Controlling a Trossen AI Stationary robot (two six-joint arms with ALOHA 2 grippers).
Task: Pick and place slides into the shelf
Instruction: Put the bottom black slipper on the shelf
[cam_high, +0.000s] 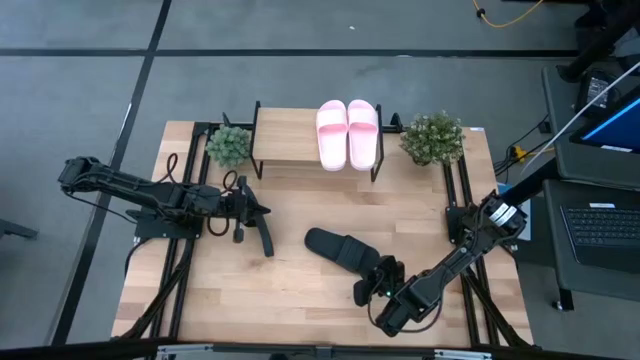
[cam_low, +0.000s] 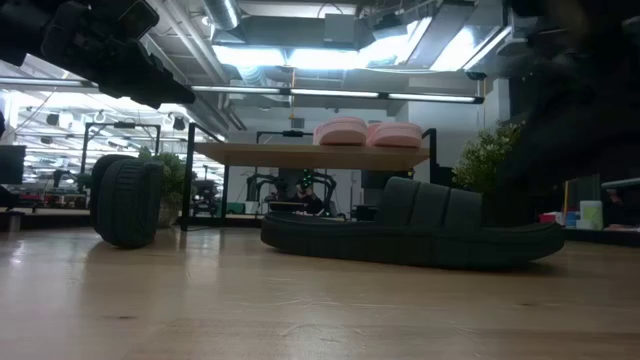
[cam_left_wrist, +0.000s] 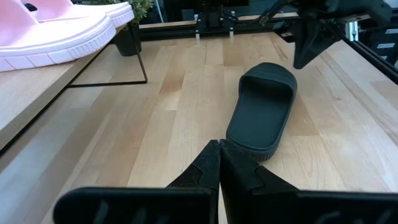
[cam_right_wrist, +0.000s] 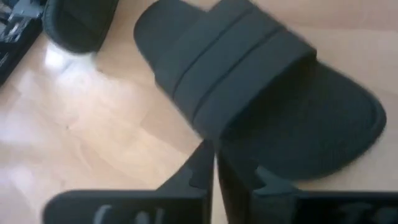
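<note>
High view: our right gripper (cam_high: 368, 286), fingers closed and empty, sits at the flat black slide's (cam_high: 342, 249) five o'clock. Our left gripper (cam_high: 262, 212), also closed, waits at its nine o'clock.

We found no readable writing anywhere — no brand, label, number or sign could be made out on anything in the four views, near or far.

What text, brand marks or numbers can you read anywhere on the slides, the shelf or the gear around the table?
No readable text in any view.
Two pale pink slide sandals on the low wooden-top shelf: no visible marking.
Black slide sandal lying on the table: strap and footbed show no logo.
Black slide sandal standing on its side: none visible.
Laptop screen beside the table: too small to read.
</note>
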